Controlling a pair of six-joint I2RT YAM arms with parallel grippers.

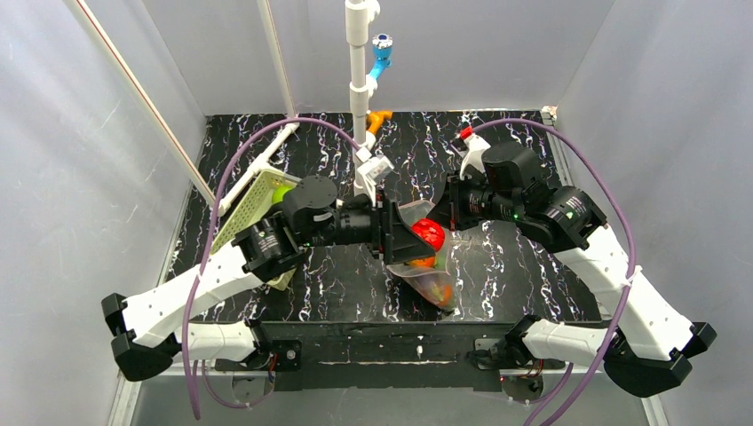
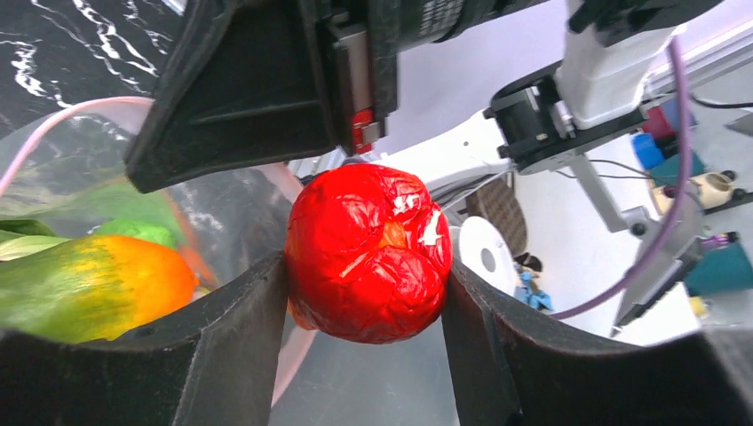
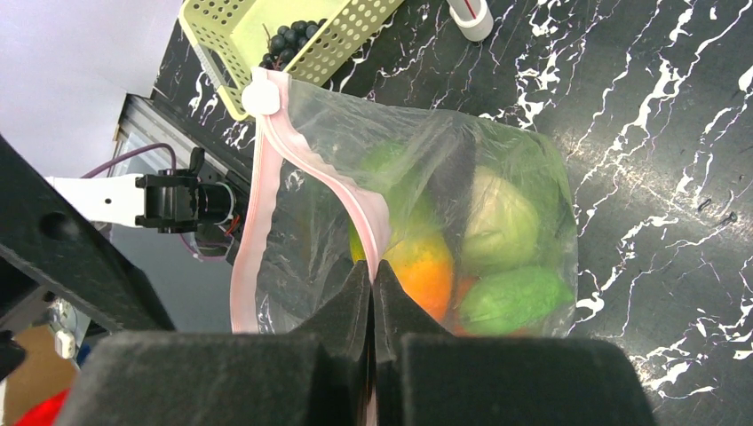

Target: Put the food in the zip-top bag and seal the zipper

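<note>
A crinkled red toy fruit [image 2: 368, 253] is clamped between the two black fingers of my left gripper [image 2: 366, 297], held over the open mouth of the clear zip-top bag [image 1: 432, 282]. In the top view the red fruit [image 1: 428, 235] hangs mid-table, just above the bag. My right gripper [image 3: 373, 269] is shut on one side of the pink zipper [image 3: 355, 200], holding the mouth lifted. Inside the bag [image 3: 311, 222] lie an orange-green mango [image 3: 424, 271] and green round fruits [image 3: 502, 222]. The mango [image 2: 98, 284] also shows in the left wrist view.
The pale green slatted basket [image 1: 249, 206] stands tilted at the left behind my left arm, with a purple grape bunch [image 3: 289, 37] in it. A white post [image 1: 358, 98] with blue and orange clips rises at the back centre. Grey walls enclose the black marbled table [image 1: 506, 146].
</note>
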